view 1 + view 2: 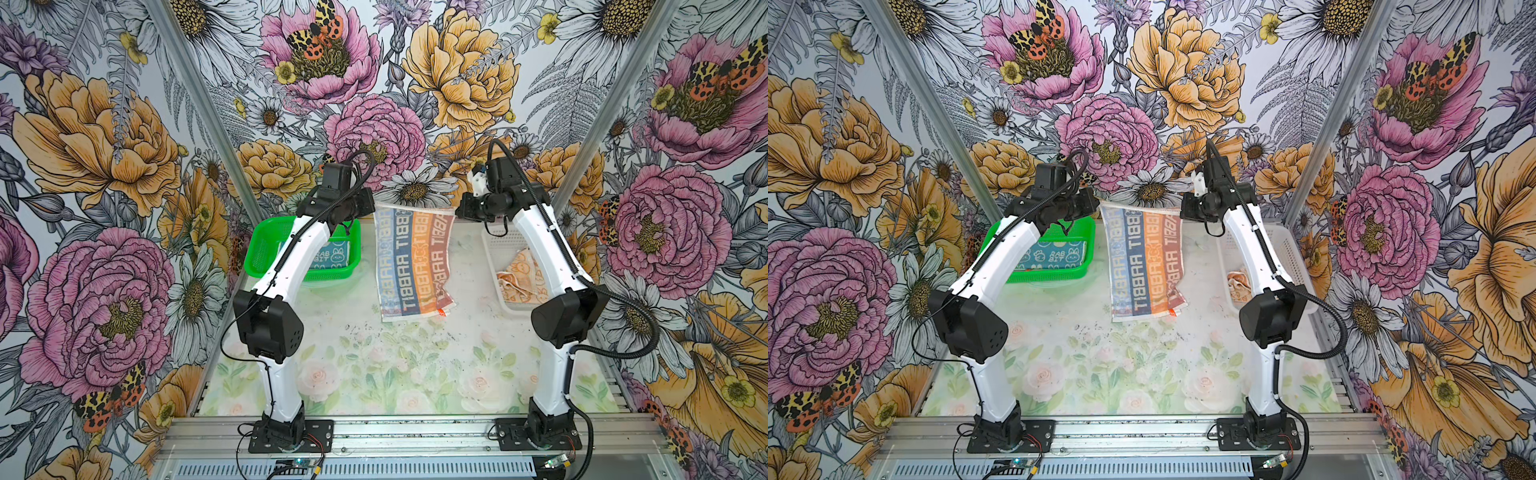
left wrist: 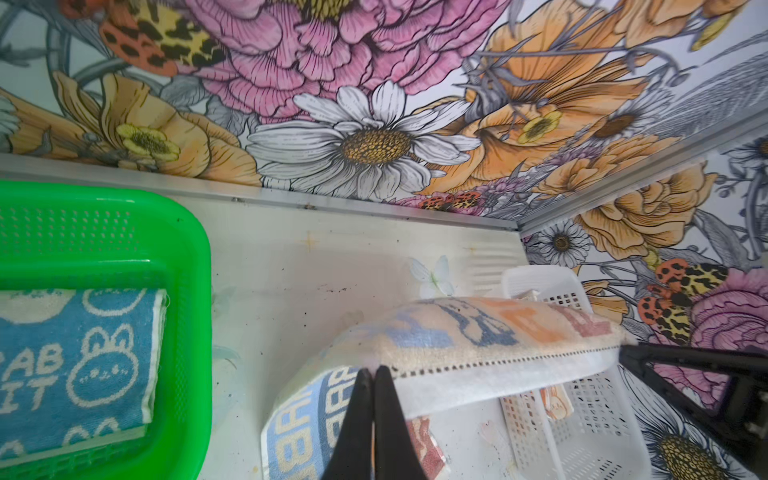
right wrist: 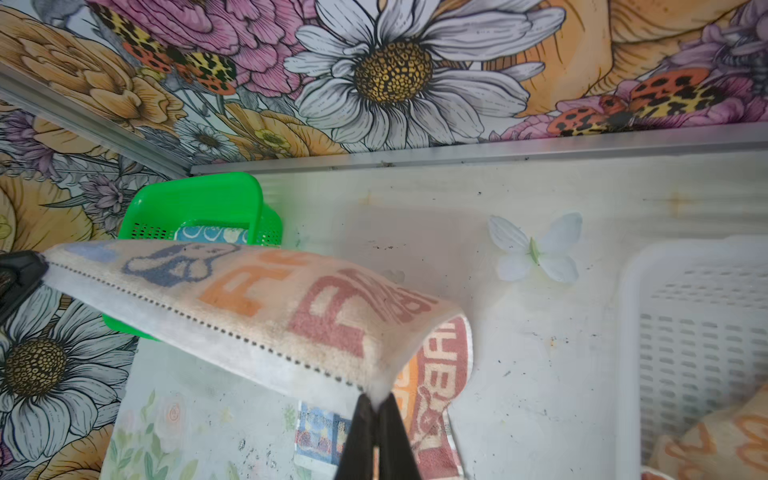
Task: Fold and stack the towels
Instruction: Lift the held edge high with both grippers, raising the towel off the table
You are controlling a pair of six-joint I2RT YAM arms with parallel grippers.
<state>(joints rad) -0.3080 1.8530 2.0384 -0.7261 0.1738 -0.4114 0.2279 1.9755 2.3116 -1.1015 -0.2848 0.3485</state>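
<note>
Cream towel [image 1: 411, 262], corners clamped in left gripper [image 2: 372, 370] and right gripper [image 3: 376, 397], grips plain only in wrist views.

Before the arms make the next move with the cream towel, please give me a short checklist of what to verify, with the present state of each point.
1. Left claw shut on one top corner of the cream towel: ok.
2. Right claw shut on the other top corner: ok.
3. Top hem stretched straight between the two claws: ok.
4. Lower end of the cream towel reaches the table: ok.
5. Blue towel folded inside the green basket: ok.
6. Orange towel folded: not ok, it lies crumpled in the white basket.
</note>
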